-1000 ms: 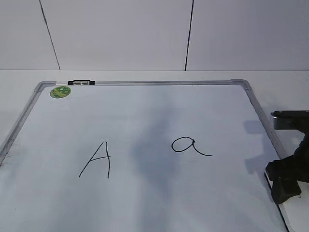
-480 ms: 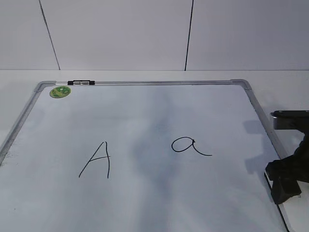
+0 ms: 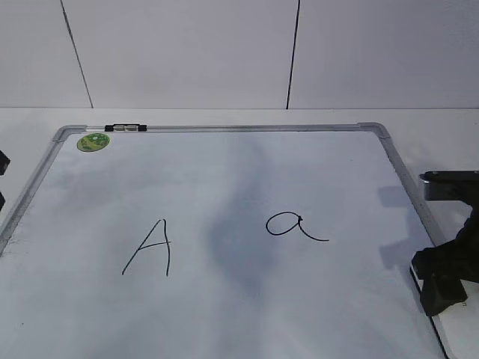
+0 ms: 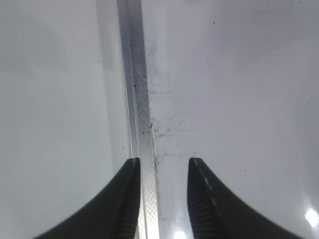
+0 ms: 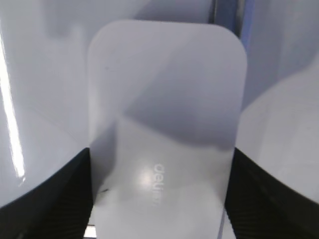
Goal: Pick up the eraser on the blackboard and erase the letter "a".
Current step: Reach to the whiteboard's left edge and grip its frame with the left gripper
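The blackboard (image 3: 224, 172) is a white board with a silver frame and a green sticker (image 3: 93, 141). The letter "a" (image 3: 292, 225) is written right of centre, and a capital "A" (image 3: 150, 248) left of it. The white eraser (image 5: 164, 114) lies at the board's right edge, also showing in the exterior view (image 3: 460, 334). My right gripper (image 5: 162, 159) is shut on it, one finger against each long side; it also shows in the exterior view (image 3: 445, 278). My left gripper (image 4: 163, 162) is open and empty, straddling the board's left frame strip (image 4: 139, 99), and shows only as dark bits in the exterior view (image 3: 2, 181).
A black-and-silver clip (image 3: 126, 129) sits on the board's top frame. White table (image 3: 434, 123) surrounds the board, and a white wall stands behind. Faint grey smudges cover the board's middle (image 3: 239, 232).
Dark parts of my left gripper have come into the exterior view at the left edge. The right gripper and the eraser have not moved.
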`<act>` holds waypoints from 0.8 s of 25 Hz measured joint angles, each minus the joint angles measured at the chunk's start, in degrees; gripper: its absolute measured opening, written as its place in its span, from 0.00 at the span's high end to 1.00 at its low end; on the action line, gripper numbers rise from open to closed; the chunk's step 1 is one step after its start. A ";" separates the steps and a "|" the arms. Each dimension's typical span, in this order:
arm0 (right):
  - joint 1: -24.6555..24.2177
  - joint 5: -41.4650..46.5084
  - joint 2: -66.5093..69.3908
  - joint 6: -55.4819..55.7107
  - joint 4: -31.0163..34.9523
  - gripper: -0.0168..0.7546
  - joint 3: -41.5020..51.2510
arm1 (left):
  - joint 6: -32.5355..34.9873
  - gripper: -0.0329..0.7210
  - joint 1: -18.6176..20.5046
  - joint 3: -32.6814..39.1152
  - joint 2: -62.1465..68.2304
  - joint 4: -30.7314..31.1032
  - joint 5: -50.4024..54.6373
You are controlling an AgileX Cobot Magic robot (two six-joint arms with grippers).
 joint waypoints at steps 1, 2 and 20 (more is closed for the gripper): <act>0.00 0.00 0.00 0.00 0.00 0.21 0.00 | 0.00 0.64 0.00 -0.73 1.51 0.00 -0.08; 0.00 0.00 0.00 0.00 0.00 0.21 0.00 | 0.00 0.64 0.00 -1.45 2.62 0.00 -0.31; 0.00 0.20 0.00 0.00 0.00 0.21 -0.08 | 0.70 0.65 0.00 -7.74 15.71 2.03 -4.82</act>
